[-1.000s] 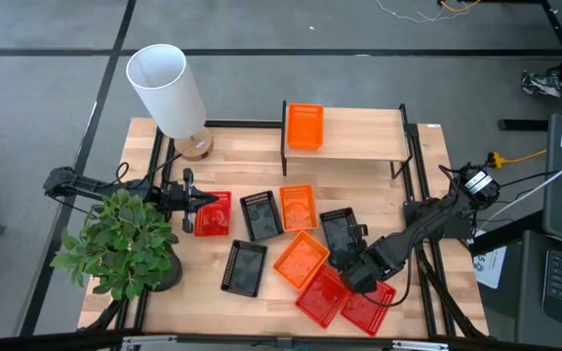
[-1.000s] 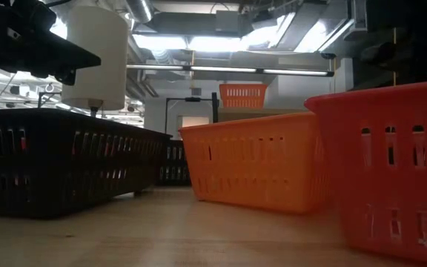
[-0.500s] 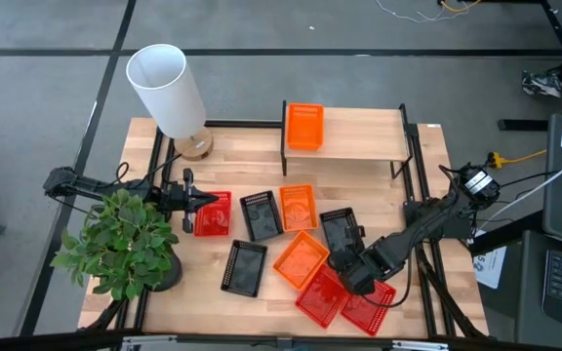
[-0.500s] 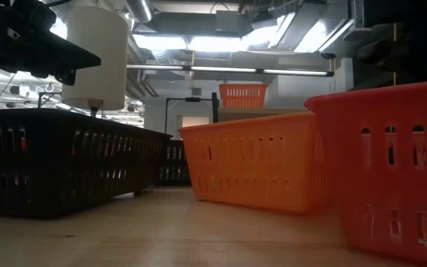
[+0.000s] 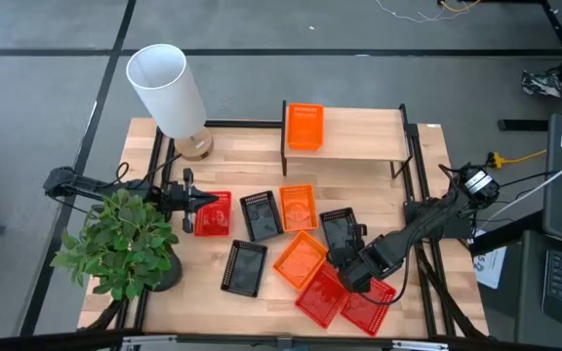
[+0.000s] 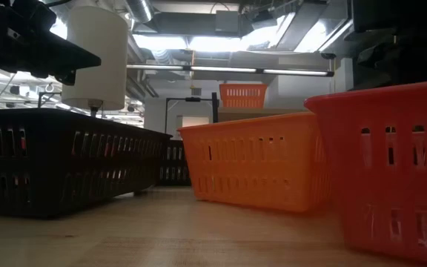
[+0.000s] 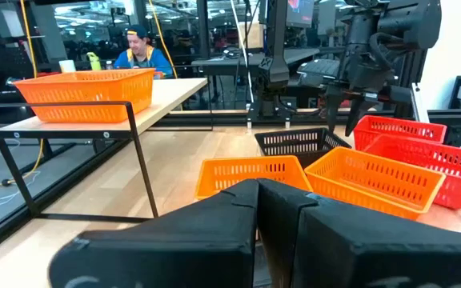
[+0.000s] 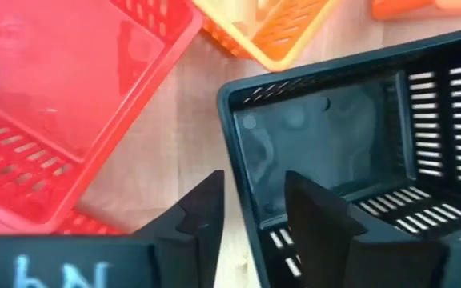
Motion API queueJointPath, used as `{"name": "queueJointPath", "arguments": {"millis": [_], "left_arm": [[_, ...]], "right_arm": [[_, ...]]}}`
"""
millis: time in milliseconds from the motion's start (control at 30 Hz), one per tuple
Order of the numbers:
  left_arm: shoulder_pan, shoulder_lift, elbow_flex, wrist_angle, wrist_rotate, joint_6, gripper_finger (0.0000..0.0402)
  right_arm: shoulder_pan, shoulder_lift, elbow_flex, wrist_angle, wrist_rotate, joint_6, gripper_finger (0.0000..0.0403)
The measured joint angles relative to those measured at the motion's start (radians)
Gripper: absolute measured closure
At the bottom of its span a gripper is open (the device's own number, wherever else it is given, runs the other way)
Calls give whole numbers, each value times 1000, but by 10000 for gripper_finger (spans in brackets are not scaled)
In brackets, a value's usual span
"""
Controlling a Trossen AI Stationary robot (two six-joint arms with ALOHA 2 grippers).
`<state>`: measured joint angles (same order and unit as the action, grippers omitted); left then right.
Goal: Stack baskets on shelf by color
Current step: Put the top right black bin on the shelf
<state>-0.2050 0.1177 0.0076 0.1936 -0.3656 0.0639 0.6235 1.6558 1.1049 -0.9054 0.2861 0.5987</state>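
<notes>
High view, contents of the worktop [image 5: 427, 195]:

- Shelf [image 5: 359, 136], at the far edge. One orange basket [image 5: 304, 127] rests on its left end.
- Second orange basket [image 5: 298, 207], mid-worktop, just beside a black basket [image 5: 260, 215] on its left.
- Third orange basket [image 5: 301, 260], nearer the front, set at an angle.
- Black basket [image 5: 244, 267], front left of centre, standing apart.
- Black basket [image 5: 338, 230], right of centre, beneath the right gripper [image 5: 344, 263].
- Red basket [image 5: 213, 214], at the left, in front of the left gripper [image 5: 191, 201].
- Two red baskets [image 5: 322, 295] and [image 5: 369, 304], side by side at the front right.
- Potted plant [image 5: 125, 244], front left corner; white lamp [image 5: 169, 93], far left corner.

Right gripper [image 8: 254, 212]: fingers [image 8: 314, 212] parted, straddling the near wall of the black basket [image 8: 350, 152], one inside and one outside; contact with the wall cannot be told.

Left gripper [image 7: 258, 232]: fingers pressed together, holding nothing, high over the worktop.
</notes>
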Motion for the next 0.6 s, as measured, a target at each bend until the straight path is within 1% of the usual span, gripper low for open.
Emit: {"name": "queueJointPath", "arguments": {"millis": [133, 367, 533, 600], "left_arm": [[0, 0, 0, 0, 0, 0, 401], [0, 0, 0, -3, 0, 0, 401], [0, 0, 0, -3, 0, 0, 401], [0, 0, 0, -3, 0, 0, 401]], "right_arm": [[0, 0, 0, -15, -26, -28, 250], [0, 0, -1, -16, -18, -31, 247], [0, 0, -61, 25, -33, -27, 247], [0, 0, -81, 52, -19, -25, 247]]}}
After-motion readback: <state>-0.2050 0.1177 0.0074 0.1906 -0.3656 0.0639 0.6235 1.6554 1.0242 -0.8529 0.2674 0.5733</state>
